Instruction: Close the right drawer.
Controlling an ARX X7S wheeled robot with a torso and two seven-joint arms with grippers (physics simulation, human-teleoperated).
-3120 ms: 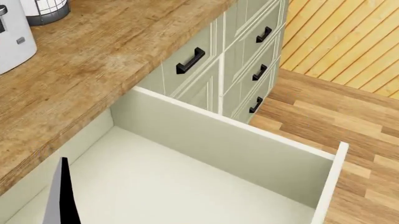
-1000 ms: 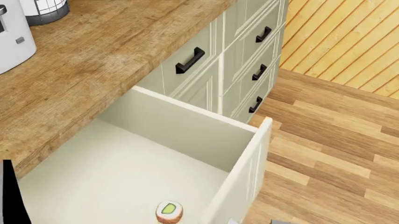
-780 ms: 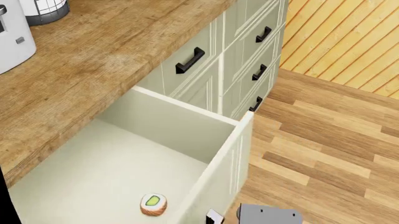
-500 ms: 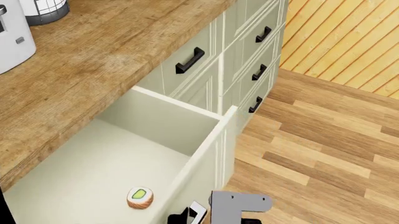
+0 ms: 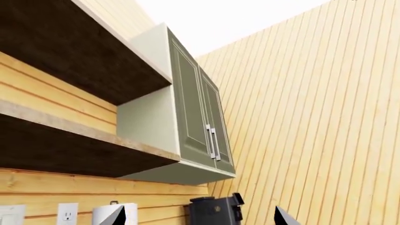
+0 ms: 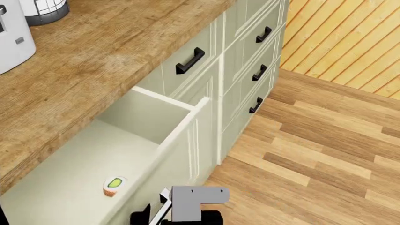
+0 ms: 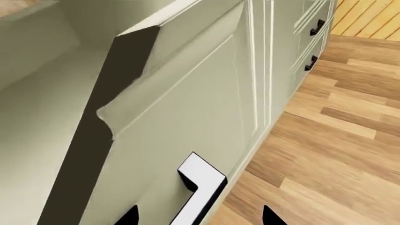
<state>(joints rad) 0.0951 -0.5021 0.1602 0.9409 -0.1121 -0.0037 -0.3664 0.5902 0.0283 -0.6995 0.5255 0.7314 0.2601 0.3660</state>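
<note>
The right drawer (image 6: 185, 140) stands partly open below the wooden counter. Its sage-green panel front faces the floor side and its off-white inside (image 6: 69, 168) shows. A small sushi roll (image 6: 113, 185) lies inside near the front. My right gripper (image 6: 164, 216) is at the drawer's front, low in the head view. In the right wrist view the drawer front (image 7: 187, 108) takes up the middle of the frame, and the bar handle (image 7: 200, 192) lies between the spread fingertips of the open right gripper (image 7: 198, 218). My left gripper (image 5: 198, 218) is open and empty, pointing up at the wall.
A closed drawer with a black handle (image 6: 190, 60) and a stack of narrower drawers (image 6: 259, 70) lie beyond. The wooden countertop (image 6: 93, 61) carries a white appliance (image 6: 12, 37) and a wire basket (image 6: 44, 9). Wood floor (image 6: 312, 154) is at right. The left wrist view shows a wall cabinet (image 5: 200, 126) and a coffee machine (image 5: 216, 213).
The drawer has slid steadily into the cabinet, its front moving toward the counter. The sushi roll has come into view inside. My right gripper has risen into the head view at the drawer front.
</note>
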